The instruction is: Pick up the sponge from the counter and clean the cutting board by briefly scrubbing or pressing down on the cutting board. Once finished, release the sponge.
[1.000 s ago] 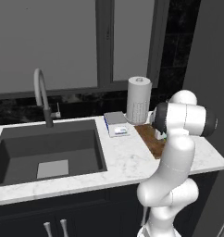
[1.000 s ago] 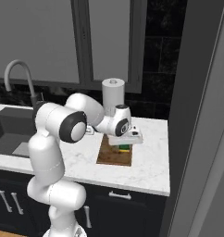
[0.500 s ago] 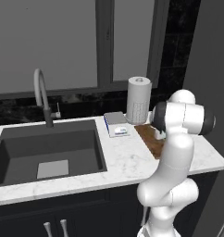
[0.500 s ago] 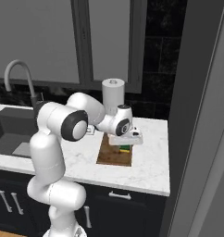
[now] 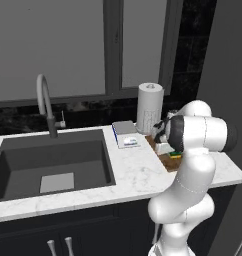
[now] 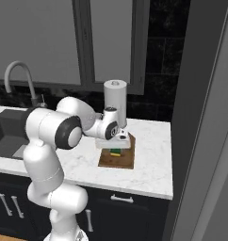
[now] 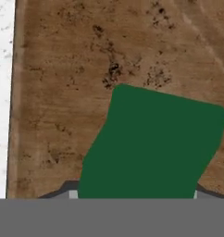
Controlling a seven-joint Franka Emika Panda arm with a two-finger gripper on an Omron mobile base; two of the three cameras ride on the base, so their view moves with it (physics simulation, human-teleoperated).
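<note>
no words to read. the gripper [image 6: 117, 149] still pinches the sponge [image 7: 153, 146] on the cutting board [image 7: 58, 92], same as before.

arm [image 6: 50, 141]: glossy white rounded links | joints: dark bands | base: white

The green-topped sponge [image 7: 153, 146] lies on the brown, speckled cutting board [image 7: 63, 92] on the white counter [image 6: 149, 164].
</note>
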